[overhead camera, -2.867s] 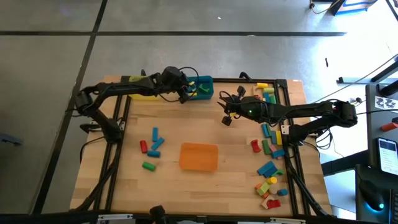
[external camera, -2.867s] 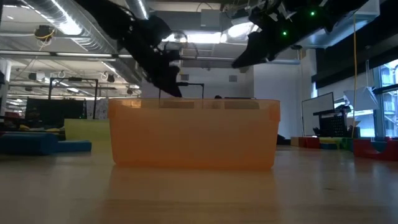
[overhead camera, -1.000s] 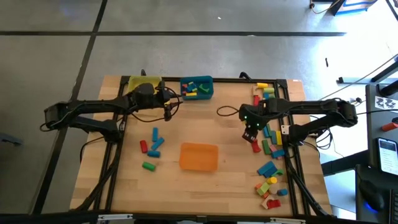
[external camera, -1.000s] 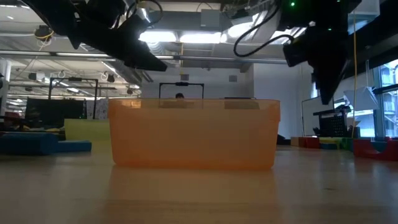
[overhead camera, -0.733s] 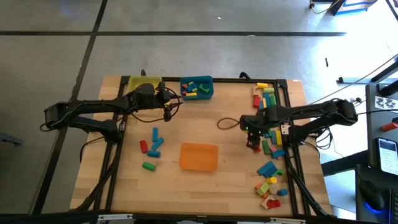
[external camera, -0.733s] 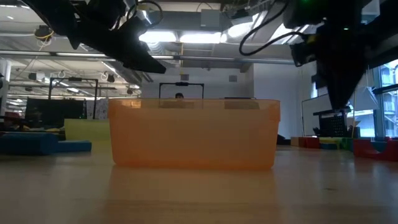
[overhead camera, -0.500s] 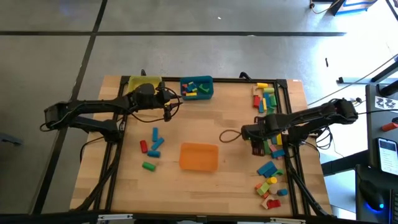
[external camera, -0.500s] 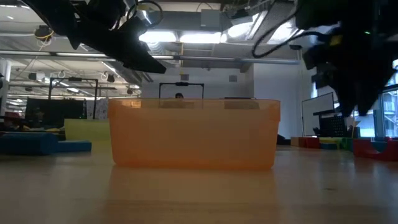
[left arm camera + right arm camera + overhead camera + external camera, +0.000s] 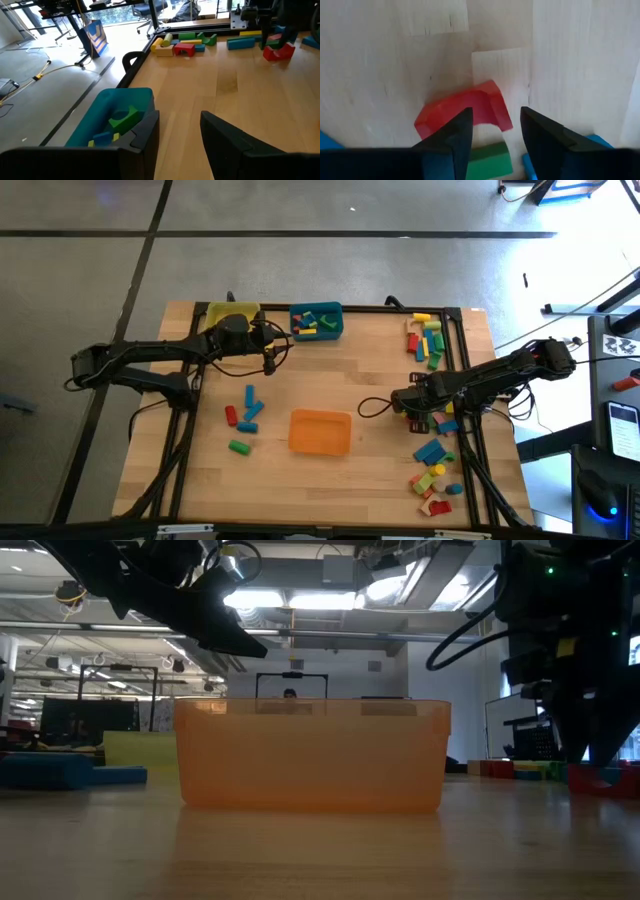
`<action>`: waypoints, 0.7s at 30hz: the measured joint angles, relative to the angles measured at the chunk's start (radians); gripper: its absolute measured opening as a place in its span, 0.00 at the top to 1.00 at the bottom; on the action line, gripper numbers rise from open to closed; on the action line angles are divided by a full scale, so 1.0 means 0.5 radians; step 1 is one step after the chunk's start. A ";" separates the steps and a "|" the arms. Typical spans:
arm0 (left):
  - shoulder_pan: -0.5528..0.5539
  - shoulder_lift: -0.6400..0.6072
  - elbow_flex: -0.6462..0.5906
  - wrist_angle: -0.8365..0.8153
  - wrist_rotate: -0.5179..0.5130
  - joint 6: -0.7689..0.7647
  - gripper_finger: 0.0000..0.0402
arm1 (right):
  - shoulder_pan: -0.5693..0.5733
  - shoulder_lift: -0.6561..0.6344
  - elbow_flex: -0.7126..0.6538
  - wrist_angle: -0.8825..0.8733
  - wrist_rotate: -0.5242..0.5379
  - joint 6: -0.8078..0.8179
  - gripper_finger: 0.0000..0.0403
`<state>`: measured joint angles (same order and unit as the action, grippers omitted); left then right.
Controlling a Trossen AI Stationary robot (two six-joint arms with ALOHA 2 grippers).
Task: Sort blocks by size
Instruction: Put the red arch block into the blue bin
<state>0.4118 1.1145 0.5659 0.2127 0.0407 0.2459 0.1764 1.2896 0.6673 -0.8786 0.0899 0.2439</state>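
1. Right gripper (image 9: 492,135) hangs unclenched with its fingers astride a red arch block (image 9: 465,112) on the table (image 9: 380,350), touching nothing we can see.
2. We find smooth pale wood beside the block, and a green block (image 9: 487,157) crowding it.
3. Left gripper (image 9: 177,132) hovers parted and empty by the teal bin (image 9: 317,322).
4. Bare planks lie around the translucent orange bin (image 9: 320,431).

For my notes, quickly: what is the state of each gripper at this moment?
Left gripper: open, holding nothing, near the teal bin.
Right gripper: open, fingers either side of the red block, not holding it yet.
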 joint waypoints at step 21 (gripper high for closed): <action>0.000 0.000 0.000 -0.023 0.000 0.001 0.68 | 0.000 0.177 -0.010 0.089 -0.007 0.006 0.78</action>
<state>0.4118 1.1145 0.5659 0.2012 0.0406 0.2462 0.1764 1.3781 0.6621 -0.8340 0.0862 0.2468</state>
